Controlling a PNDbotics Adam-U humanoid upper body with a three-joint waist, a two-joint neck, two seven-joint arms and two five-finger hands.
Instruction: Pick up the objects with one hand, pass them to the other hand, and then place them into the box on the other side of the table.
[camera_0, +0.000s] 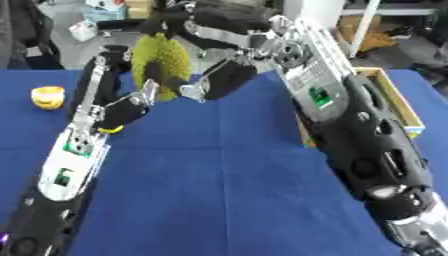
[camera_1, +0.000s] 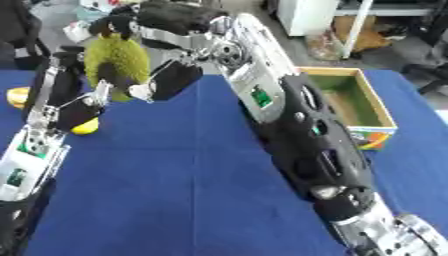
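1. Spread open, your right hand is by the spiky green fruit (camera_1: 115, 59), at about eleven o'clock over the blue table (camera_1: 175, 180).
2. Your left hand (camera_0: 122, 110) touches the fruit from below; whether its fingers are closed, you cannot tell.
3. This looks like the handover step.
4. Next, carry it to the wooden box (camera_1: 350, 102) at two o'clock.

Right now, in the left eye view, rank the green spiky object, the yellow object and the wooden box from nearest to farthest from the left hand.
1. Green spiky object: right against the left hand.
2. Yellow object: off to its left.
3. Wooden box: far right side.
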